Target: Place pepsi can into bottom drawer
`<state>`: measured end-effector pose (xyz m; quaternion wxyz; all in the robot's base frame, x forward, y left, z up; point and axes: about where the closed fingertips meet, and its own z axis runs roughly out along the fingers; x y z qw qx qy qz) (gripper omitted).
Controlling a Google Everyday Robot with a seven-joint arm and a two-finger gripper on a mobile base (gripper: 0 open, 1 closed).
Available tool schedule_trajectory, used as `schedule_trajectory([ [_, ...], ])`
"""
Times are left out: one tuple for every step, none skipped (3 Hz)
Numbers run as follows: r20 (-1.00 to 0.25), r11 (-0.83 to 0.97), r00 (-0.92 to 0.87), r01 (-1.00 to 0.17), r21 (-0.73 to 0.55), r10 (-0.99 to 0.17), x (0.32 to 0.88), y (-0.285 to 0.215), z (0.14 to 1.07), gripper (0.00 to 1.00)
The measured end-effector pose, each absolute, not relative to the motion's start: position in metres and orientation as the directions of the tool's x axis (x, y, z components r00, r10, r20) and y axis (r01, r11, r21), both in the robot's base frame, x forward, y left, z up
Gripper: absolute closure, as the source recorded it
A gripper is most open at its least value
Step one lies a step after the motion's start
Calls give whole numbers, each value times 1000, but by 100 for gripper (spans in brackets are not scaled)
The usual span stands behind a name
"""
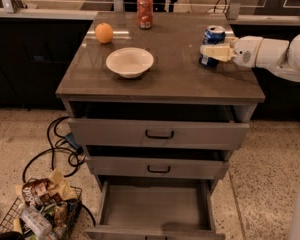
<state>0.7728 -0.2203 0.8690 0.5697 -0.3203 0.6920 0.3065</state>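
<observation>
The blue pepsi can (213, 38) stands upright at the right side of the cabinet top. My gripper (213, 52) reaches in from the right on a white arm, with its cream fingers (216, 52) at the can and crossing in front of its lower half. The bottom drawer (155, 204) is pulled open below, and the part of its plain grey inside that shows has nothing in it.
On the cabinet top (160, 74) are a white bowl (130, 61), an orange (104, 33) and a red-orange soda can (145, 5). The two upper drawers (159, 133) have black handles. A wire basket of snack bags (42, 209) and black cables (60, 149) lie on the floor at left.
</observation>
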Motion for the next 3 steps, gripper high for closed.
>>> schedule_trajectory([
  [-985,603,-146,-795,61,-94,774,-217,868,83],
  [-985,599,-147,-798,62,-94,774,-213,867,100],
  [-984,594,-147,-802,57,-104,771,-213,871,100],
])
